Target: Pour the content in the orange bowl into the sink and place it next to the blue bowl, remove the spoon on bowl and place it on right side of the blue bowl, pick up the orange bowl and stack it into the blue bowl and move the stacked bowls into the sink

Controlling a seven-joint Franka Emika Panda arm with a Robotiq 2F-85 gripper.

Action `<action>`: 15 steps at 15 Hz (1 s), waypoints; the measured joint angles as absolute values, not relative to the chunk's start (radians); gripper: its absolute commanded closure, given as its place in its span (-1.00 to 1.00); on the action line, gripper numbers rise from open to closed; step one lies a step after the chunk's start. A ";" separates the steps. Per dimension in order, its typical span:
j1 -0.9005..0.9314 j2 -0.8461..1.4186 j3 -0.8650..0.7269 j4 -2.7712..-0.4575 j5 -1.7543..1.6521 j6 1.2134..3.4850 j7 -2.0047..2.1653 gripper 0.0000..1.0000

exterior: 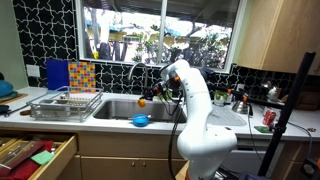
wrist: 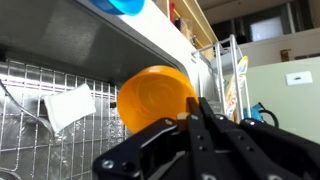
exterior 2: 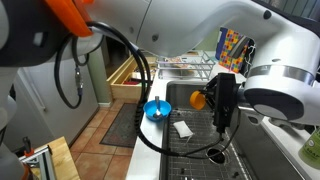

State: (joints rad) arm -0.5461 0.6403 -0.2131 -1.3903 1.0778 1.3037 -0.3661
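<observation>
**A:** Your pincer [wrist: 196, 118] is shut tight on the orange bowl [wrist: 155, 95]. You hold it by its edge.

**B:** Yes, and you have that bowl tipped on its side, up in the air over the sink [wrist: 70, 35].

**A:** Your blue bowl [exterior 2: 157, 110] sits on the counter [exterior: 105, 120], just beside the sink's edge.

**B:** And look, a white scrap [wrist: 68, 105] lies down inside the sink, under your bowl.

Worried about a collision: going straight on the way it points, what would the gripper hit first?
Past the orange bowl held by the gripper, probably the wall of the sink or the counter's edge by it; depth is unclear.
</observation>
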 measured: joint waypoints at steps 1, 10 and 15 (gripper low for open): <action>-0.530 0.630 -0.219 -1.391 1.035 1.311 -0.388 0.98; -0.421 0.530 -0.218 -1.424 0.742 1.445 -0.547 0.92; -0.425 0.528 -0.199 -1.424 0.737 1.446 -0.561 0.98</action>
State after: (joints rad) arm -0.4252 0.5276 -0.1987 -1.4244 0.7373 1.4457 -0.5612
